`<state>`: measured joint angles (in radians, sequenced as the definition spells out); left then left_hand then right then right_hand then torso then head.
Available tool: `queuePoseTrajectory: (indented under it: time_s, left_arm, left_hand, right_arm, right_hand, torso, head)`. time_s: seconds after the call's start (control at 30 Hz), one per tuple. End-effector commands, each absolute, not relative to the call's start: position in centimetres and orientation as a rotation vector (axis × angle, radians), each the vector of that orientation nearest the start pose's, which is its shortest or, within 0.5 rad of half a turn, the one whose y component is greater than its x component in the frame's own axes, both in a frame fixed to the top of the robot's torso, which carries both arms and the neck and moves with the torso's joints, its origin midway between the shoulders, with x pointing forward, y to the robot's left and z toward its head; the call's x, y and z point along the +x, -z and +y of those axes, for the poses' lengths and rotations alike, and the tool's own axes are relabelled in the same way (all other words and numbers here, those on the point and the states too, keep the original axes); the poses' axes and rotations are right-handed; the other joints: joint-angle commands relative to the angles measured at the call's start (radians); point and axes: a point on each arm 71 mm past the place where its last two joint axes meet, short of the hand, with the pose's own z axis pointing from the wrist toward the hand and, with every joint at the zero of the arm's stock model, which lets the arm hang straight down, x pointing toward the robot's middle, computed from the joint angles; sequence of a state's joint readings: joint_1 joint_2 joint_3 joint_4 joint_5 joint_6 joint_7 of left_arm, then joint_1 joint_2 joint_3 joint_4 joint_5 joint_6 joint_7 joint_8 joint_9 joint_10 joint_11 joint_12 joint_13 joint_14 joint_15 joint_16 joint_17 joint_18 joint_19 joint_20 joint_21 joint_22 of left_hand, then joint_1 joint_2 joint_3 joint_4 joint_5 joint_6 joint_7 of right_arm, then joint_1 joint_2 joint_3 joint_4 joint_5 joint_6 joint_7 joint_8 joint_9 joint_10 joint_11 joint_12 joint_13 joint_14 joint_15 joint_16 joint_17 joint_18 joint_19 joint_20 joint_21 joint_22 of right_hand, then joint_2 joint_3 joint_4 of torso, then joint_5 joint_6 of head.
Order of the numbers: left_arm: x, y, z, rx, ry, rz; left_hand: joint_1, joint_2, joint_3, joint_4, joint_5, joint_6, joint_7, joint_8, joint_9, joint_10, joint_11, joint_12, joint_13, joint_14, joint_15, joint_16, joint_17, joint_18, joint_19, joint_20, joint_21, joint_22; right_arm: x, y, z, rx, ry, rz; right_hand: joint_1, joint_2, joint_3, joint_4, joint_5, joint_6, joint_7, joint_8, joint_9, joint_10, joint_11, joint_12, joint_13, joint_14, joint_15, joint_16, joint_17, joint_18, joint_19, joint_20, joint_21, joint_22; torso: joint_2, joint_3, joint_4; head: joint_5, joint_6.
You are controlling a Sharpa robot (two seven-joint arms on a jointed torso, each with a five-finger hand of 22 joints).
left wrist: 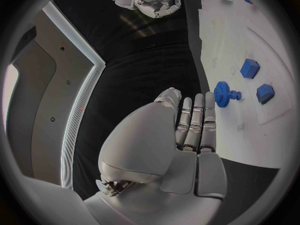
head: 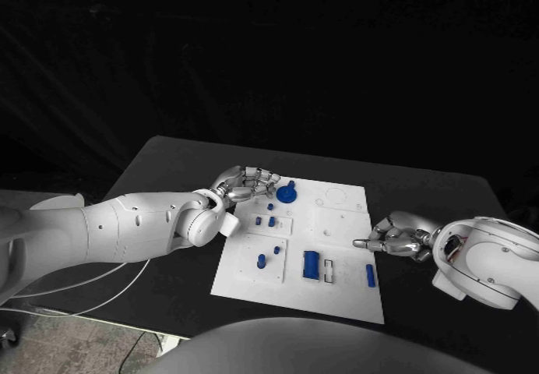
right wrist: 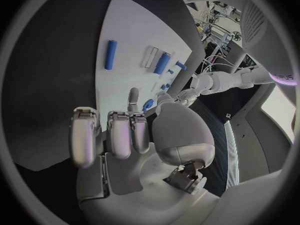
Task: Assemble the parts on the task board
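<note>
We see the left robot hand (head: 245,184) at the task board (head: 337,300) far-left corner, fingers straight and apart w/ nothing in them, tips just beside the blue gear part (head: 287,192). Right robot hand (head: 396,236) hovers at the board's right edge, also empty w/ fingers apart

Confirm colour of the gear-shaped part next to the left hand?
Blue. The gear-shaped part shows best in the left wrist view, lying on the white task board.
</note>
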<state>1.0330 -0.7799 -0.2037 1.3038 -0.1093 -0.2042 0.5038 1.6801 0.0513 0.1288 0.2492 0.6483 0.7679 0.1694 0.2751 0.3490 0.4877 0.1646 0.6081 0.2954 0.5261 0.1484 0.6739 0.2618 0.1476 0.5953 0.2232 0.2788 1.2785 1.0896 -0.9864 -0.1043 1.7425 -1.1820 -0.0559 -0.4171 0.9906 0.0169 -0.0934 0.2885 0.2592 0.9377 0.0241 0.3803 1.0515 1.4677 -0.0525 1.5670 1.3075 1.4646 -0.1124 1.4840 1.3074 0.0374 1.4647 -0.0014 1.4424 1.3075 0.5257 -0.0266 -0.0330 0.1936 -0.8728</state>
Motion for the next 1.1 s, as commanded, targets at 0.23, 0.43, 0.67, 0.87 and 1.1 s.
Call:
queuePoseTrajectory:
  time_s: [0.23,0.43,0.67,0.87,1.1]
  left_arm:
    - [45.4,31.8,23.9,-1.088,1.419,1.632]
    - [45.4,31.8,24.2,-1.091,1.413,1.632]
    - [45.4,31.9,24.2,-1.092,1.412,1.632]
    - [45.4,31.9,24.3,-1.093,1.411,1.633]
    - [45.4,31.9,24.3,-1.094,1.410,1.634]
  left_hand:
    - [-0.004,0.004,0.004,-0.002,0.002,-0.004,0.000,0.008,-0.001,0.003,0.003,0.007,-0.002,0.000,0.007,0.004,-0.002,-0.007,-0.009,-0.002,0.007,0.002]
    - [-0.004,0.004,0.005,-0.002,0.003,-0.004,0.000,0.008,-0.001,0.004,0.004,0.007,-0.003,0.000,0.007,0.004,-0.002,-0.007,-0.009,-0.002,0.007,0.003]
    - [-0.004,0.004,0.005,-0.002,0.003,-0.004,0.000,0.008,-0.001,0.004,0.004,0.007,-0.003,0.000,0.007,0.004,-0.002,-0.007,-0.009,-0.002,0.007,0.003]
    - [-0.004,0.004,0.005,-0.002,0.003,-0.004,0.000,0.008,-0.001,0.004,0.004,0.007,-0.003,0.000,0.007,0.004,-0.002,-0.007,-0.009,-0.002,0.007,0.003]
    - [-0.004,0.005,0.006,-0.002,0.003,-0.004,0.000,0.009,-0.002,0.004,0.004,0.007,-0.004,0.000,0.007,0.005,-0.002,-0.007,-0.009,-0.002,0.008,0.004]
  right_arm:
    - [39.7,28.2,-23.4,-0.039,-0.273,2.268]
    - [39.3,28.9,-23.4,-0.057,-0.248,2.264]
    - [38.8,30.0,-23.0,-0.071,-0.242,2.288]
    - [38.4,30.7,-22.7,-0.084,-0.241,2.311]
    - [38.1,31.1,-22.3,-0.088,-0.250,2.319]
  right_hand:
    - [0.055,0.001,0.001,-0.010,0.189,0.046,-0.004,-0.026,-0.033,0.103,0.003,0.004,0.263,0.073,0.005,-0.005,0.078,-0.004,0.057,0.006,-0.003,0.219]
    - [0.076,-0.006,0.003,-0.018,0.194,0.055,-0.007,-0.023,-0.028,0.103,0.001,0.004,0.263,0.073,0.003,-0.005,0.078,-0.005,0.058,0.004,-0.001,0.220]
    - [0.117,-0.008,0.019,-0.033,0.265,0.057,-0.012,-0.022,-0.018,0.103,-0.004,0.004,0.263,0.073,-0.001,-0.006,0.076,-0.004,0.058,0.000,-0.002,0.220]
    - [0.139,-0.012,0.029,-0.044,0.286,0.055,-0.014,-0.025,-0.014,0.103,-0.005,0.004,0.263,0.073,-0.002,-0.006,0.075,-0.004,0.058,-0.001,-0.002,0.220]
    - [0.161,-0.012,0.040,-0.056,0.288,0.055,-0.015,-0.026,-0.011,0.103,-0.007,0.004,0.263,0.073,-0.004,-0.006,0.076,-0.004,0.058,-0.002,-0.002,0.220]
  torso:
    - [0.003,0.0017,0.0005]
    - [0.002,0.0021,-0.0006]
    - [0.001,0.0014,0.0013]
    - [0.001,0.0007,0.0006]
    - [0.001,0.0004,0.0012]
  head:
    - [-0.002,0.000]
    - [-0.002,0.000]
    - [-0.005,0.000]
    - [-0.005,0.000]
    - [-0.007,0.000]
